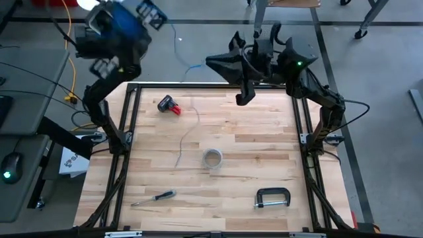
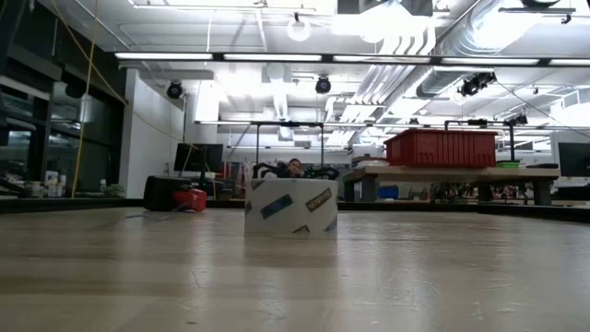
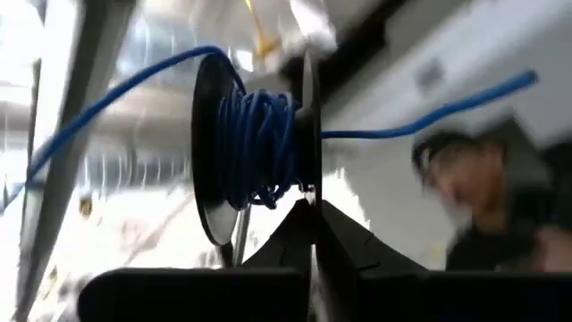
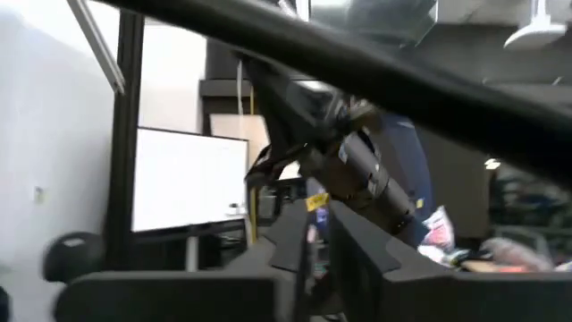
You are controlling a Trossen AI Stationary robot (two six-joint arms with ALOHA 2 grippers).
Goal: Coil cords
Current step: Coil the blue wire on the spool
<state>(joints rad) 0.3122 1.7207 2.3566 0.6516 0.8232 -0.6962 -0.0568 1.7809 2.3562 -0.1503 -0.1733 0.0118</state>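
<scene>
Cords: you have one; blue cord (image 3: 255, 143) partly wound on a spool (image 3: 210, 161), the rest (image 1: 186, 140) loose on the table (image 1: 251, 132).
Left gripper (image 3: 308, 201): clamped on spool, raised beyond the table's far-left corner.
Right gripper (image 1: 243, 98): fingers barely open.

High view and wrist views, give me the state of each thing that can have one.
Blue cord: partly wound on a black spool.
Rest of the blue cord: loose, uncoiled on the table.
Left pincer: shut at the spool.
Right pincer: raised at the table's far edge.
Clamp: lying flat.
</scene>
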